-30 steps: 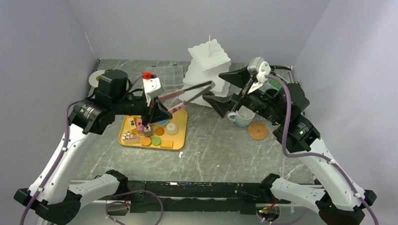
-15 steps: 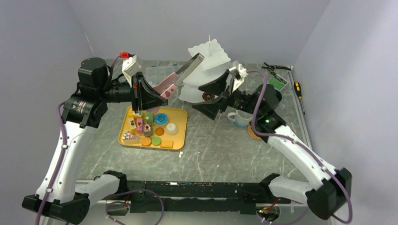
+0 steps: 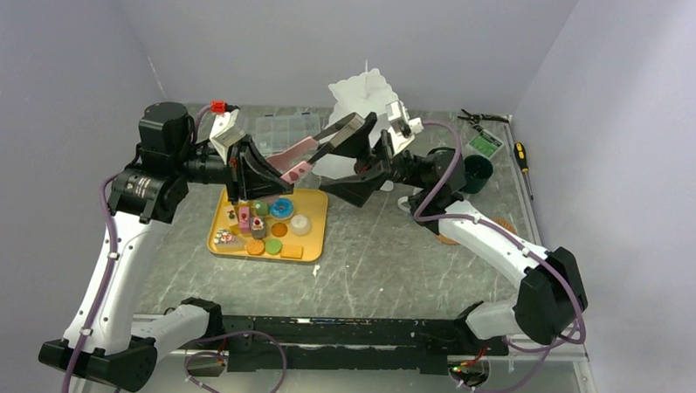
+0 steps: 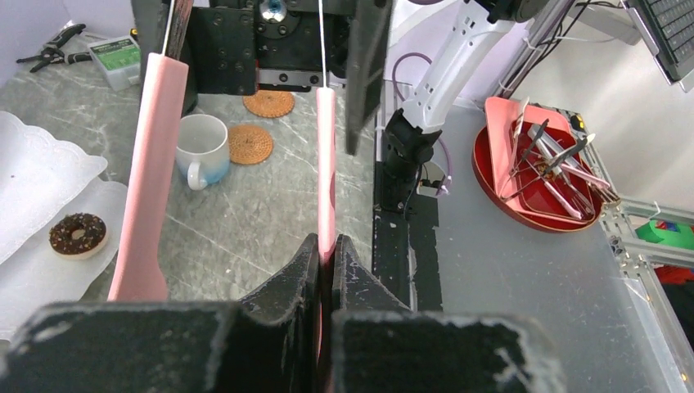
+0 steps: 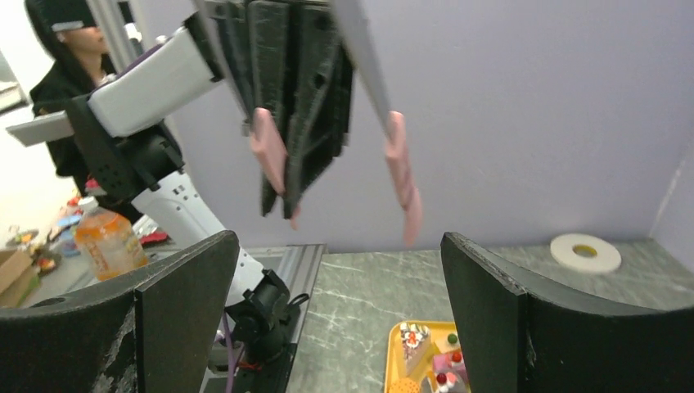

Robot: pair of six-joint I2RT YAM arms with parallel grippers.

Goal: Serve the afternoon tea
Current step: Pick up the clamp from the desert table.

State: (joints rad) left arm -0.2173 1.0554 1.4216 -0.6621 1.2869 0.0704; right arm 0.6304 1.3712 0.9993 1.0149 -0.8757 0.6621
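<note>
- One donut (image 4: 78, 235) sits on the stand (image 4: 33, 180) at 12 o'clock; other pastries (image 3: 269, 222) wait on the tray (image 3: 315, 241), 9 o'clock.
- Clamping one leg of the tongs (image 4: 154, 164), the left gripper (image 4: 327, 250) holds them aloft; the right gripper (image 3: 357, 159) gapes empty nearby.
- Seemingly a tongs handover: the right gripper must close squarely.

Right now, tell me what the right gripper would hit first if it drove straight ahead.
Most likely the pink tongs: their tips hang directly ahead of the open right gripper. The left gripper, shut on one tong arm, sits just behind. Depth is unclear.
</note>
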